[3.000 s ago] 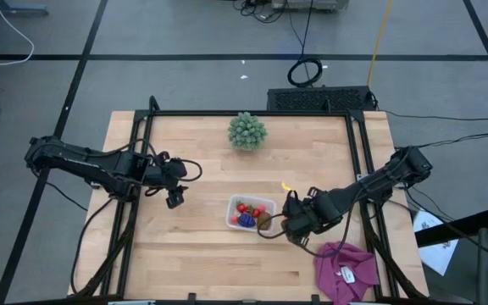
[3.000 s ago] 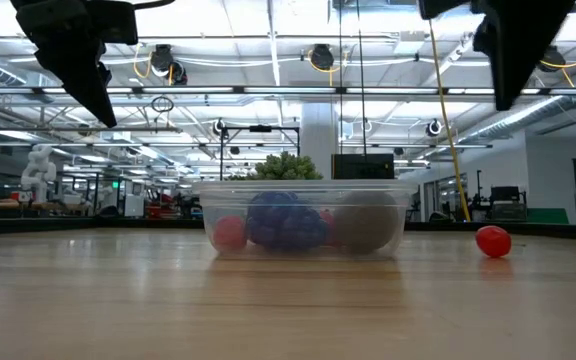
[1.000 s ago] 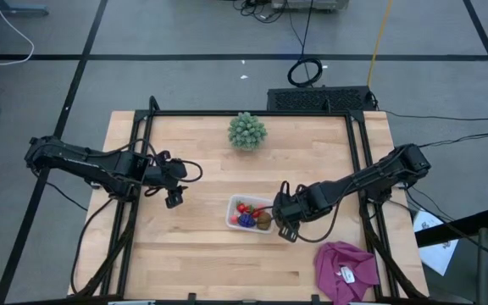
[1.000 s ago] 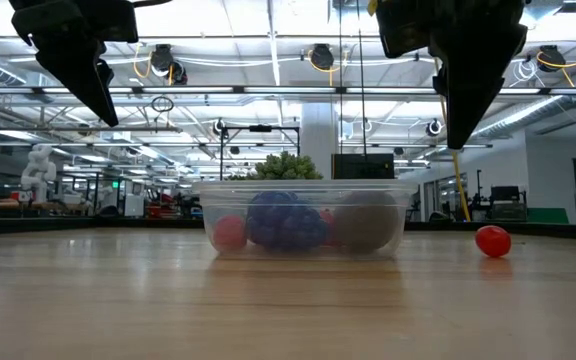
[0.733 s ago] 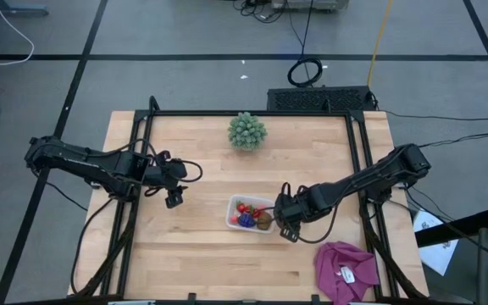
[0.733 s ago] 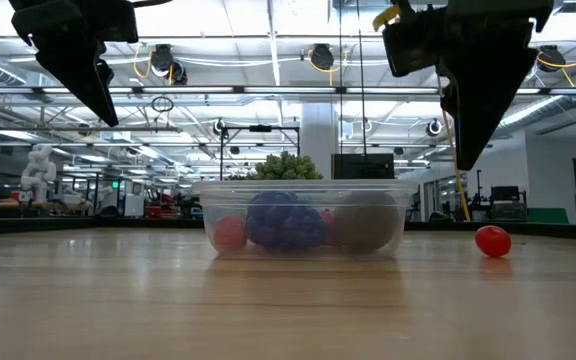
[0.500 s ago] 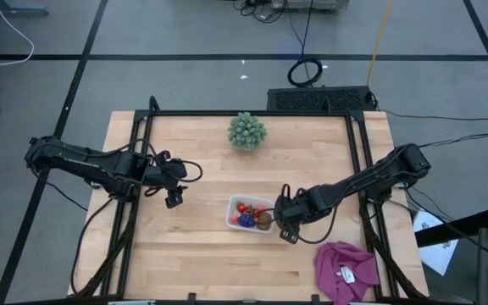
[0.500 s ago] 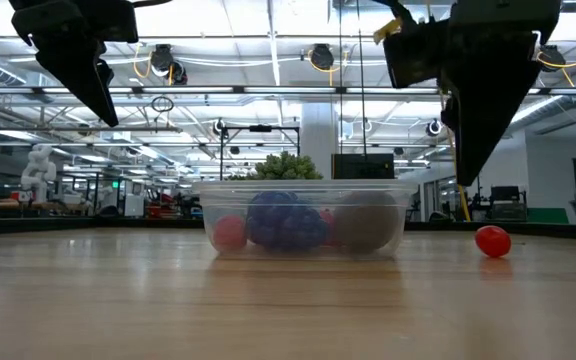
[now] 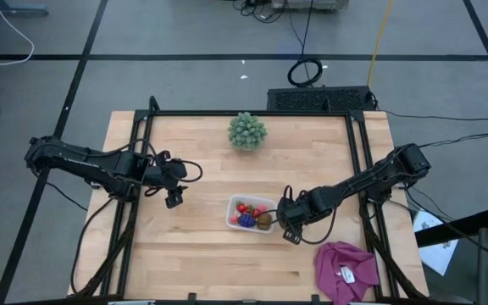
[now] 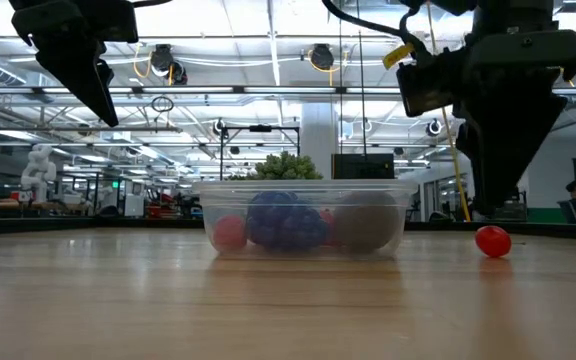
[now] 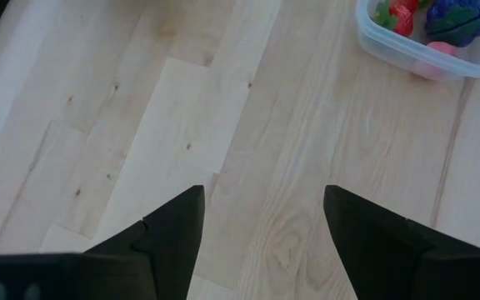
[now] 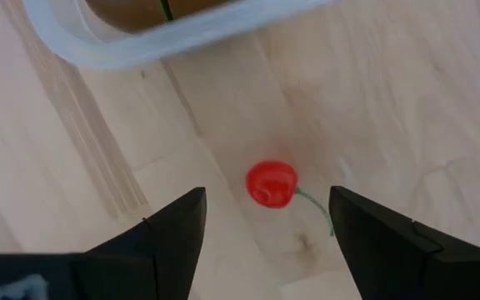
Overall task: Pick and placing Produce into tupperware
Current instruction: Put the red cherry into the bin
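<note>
So my right tool (image 12: 261, 221) hangs spread wide right above the last red cherry (image 12: 272, 183) on the bench (image 9: 202, 254), just right of the tupperware (image 9: 252, 213); left tool (image 11: 261, 221) idles open, far left.

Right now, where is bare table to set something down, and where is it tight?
Free: the wood between the green spiky ball and the tupperware, and the near-left quarter. Crowded: the right gripper over the red piece beside the tupperware, magenta cloth nearby.

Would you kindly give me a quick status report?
Right gripper open above loose red piece. Left gripper open, waiting. Tupperware part filled. Nothing obstructing.
</note>
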Robot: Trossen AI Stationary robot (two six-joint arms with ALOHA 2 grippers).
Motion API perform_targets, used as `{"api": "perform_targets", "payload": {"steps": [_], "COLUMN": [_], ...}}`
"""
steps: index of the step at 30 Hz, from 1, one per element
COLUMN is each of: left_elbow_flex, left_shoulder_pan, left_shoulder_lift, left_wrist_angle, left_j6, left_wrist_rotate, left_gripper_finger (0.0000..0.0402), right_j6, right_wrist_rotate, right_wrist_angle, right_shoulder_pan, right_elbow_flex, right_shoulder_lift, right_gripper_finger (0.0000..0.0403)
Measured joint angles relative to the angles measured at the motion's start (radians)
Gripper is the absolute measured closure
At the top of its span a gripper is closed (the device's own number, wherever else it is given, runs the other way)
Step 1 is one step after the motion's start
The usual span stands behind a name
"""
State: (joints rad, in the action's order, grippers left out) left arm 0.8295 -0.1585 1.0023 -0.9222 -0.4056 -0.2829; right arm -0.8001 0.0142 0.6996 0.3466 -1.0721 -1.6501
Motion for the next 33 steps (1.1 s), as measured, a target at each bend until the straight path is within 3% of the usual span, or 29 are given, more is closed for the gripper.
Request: {"api": "perform_targets", "payload": {"steps": [8, 33], "left_elbow_flex": [0.0, 0.0], "left_shoulder_pan": [0.0, -0.001], "left_shoulder_lift": [0.0, 0.0], "left_wrist_angle": [0.0, 0.003], "left_j6": [0.001, -0.003], "left_wrist_rotate": [0.0, -0.006], "left_gripper_finger": [0.0149, 0.0149], "right_j6": [-0.007, -0.029], "right_wrist_rotate": [-0.02, -0.02], "right_wrist_angle": [-0.106, -0.082], "right_shoulder_pan": [0.0, -0.019], "right_elbow_flex": [0.06, 0.061], "right_shoulder_lift": [0.0, 0.0], "right_gripper_finger": [0.0156, 0.0156]}}
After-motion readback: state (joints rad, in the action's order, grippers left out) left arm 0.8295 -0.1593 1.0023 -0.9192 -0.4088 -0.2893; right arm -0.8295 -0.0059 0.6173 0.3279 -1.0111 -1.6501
